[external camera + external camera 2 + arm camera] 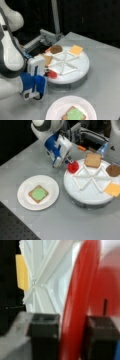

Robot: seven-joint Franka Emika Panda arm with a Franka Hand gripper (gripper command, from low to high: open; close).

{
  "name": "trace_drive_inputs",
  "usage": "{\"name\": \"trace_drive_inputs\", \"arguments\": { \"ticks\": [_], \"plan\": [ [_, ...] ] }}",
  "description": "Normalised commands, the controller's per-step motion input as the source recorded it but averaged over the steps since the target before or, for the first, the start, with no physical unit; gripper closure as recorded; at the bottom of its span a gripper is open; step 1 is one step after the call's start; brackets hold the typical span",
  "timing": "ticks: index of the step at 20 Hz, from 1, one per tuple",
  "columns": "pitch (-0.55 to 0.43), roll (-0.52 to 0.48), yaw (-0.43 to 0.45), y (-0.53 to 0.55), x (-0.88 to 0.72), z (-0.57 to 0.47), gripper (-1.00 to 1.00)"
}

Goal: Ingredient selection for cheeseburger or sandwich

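**benchwatcher:** what's your setup look like right now? walk me left to right

**panda_arm:** ok so in a front view, far left is a black perforated board (15, 230) at the corner, then the grey table (62, 225) that everything sits on. Backdrop is just dark, with some grey metal framing (86, 132) behind me. Next comes the plain white plate (25, 202), and on it one toast slice (38, 194) lying flat with the green lettuce (39, 193) on top. That's the sandwich so far.

**benchwatcher:** and your pincer?

**panda_arm:** my gripper (70, 162) is just right of the plate, tilted down at the back-left rim of the round white divided tray (82, 197). My two black fingers (45, 335) are closed onto the red tomato disc (80, 297), which stands on edge between them in the wrist view. In both front views it sits right at the tray's edge; can't tell if it's clear of the tray floor.

**benchwatcher:** rest of the tray?

**panda_arm:** raised white ribs split it into wedges. Moving right: second toast square (93, 160) in the back wedge, dark-brown patty (113, 170) further right, yellow cheese square (113, 189) at the right rim. Each in its own wedge, all apart from each other. There's also a small orange bit (81, 148) on the table behind the tray.
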Motion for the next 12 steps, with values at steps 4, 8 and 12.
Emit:
{"name": "trace_drive_inputs", "arguments": {
  "ticks": [4, 8, 12],
  "plan": [
    [-0.05, 0.137, 0.047, -0.1, 0.22, -0.04, 1.0],
    [-0.04, 0.143, 0.058, -0.12, 0.22, 0.03, 1.0],
    [0.001, 0.148, 0.069, -0.18, 0.2, 0.17, 1.0]
  ]
}}
